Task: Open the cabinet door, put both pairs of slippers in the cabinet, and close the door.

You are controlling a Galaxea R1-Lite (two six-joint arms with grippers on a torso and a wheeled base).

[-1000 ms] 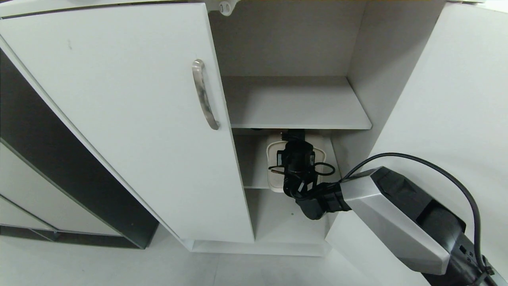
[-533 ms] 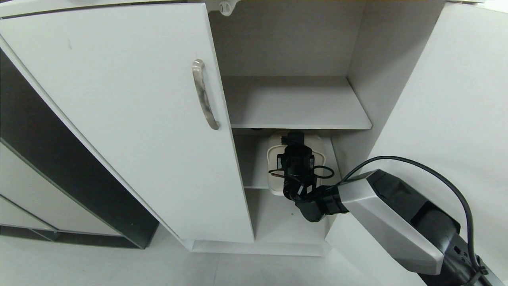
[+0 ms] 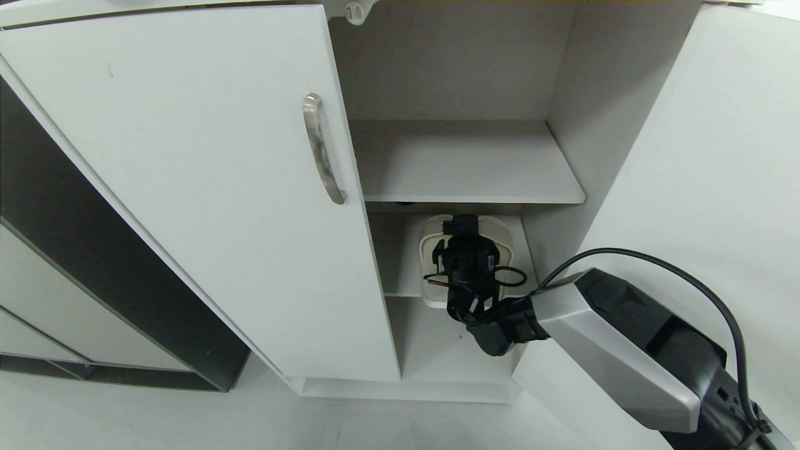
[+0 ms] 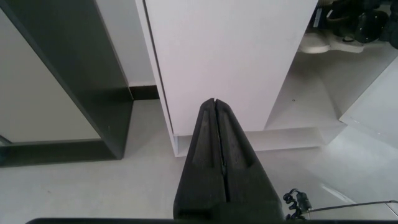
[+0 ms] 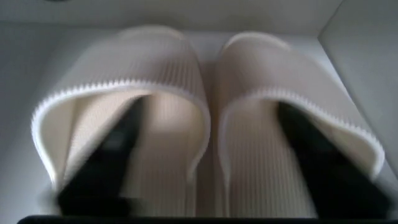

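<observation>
Your right gripper: jaws apart, one inside each cream ribbed slipper.
Pair lies at the white cabinet shelf front edge; left gripper closed.

No legible text, labels or numbers, cabinet and slippers plain

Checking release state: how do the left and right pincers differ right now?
The left pincer is shut and empty; the right pincer is open, a finger inside each of the cream slippers. The left pincer hangs outside the cabinet, facing the closed door; the right pincer reaches inside, over the middle shelf. Both are dark.
</observation>
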